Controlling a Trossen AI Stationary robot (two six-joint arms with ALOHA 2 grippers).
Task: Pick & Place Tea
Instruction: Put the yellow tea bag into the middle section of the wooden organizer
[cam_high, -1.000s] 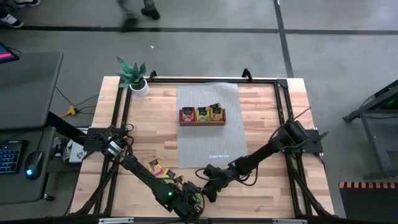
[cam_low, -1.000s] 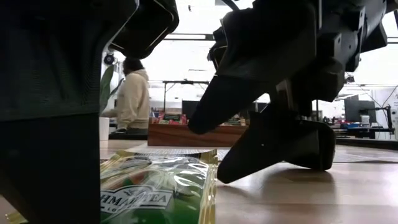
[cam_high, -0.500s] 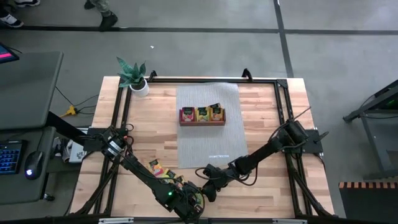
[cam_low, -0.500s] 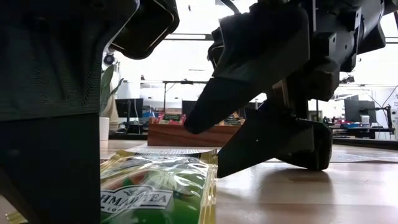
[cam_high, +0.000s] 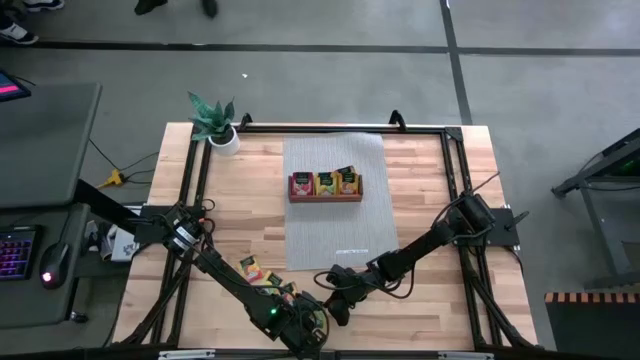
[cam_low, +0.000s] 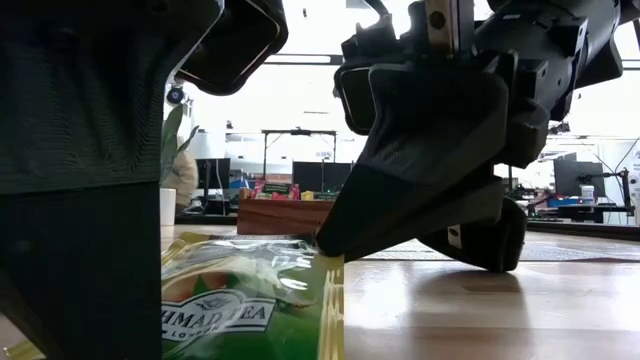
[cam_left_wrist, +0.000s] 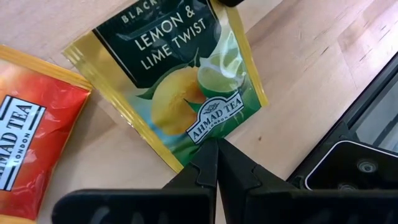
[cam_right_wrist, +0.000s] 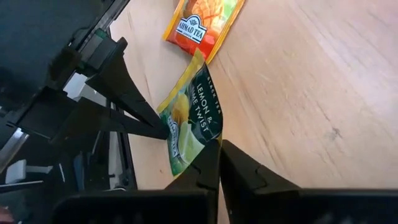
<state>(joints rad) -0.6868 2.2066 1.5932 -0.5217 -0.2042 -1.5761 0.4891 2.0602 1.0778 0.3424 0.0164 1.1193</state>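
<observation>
I am pinching the Lemon & Lime Twist packet between both of my tools at the near edge of the desk. My right tool is clenched on one edge of that yellow-green tea packet, its two dark fingers pressed tip to tip over the foil. My left tool is clenched on the opposite edge, just below the brand label, and in the right wrist view its pointed fingers are meeting the packet from the far side. In the low view the packet is tilted up off the wood with my right tool's tip touching its upper edge. A red-orange tea packet is lying just beside it, apart from both tools. From above, more loose packets are showing beside my left arm, and the wooden tray holding red, yellow and green packets is sitting on the grey mat, well apart from my tools. A potted plant is standing at the far left corner.
</observation>
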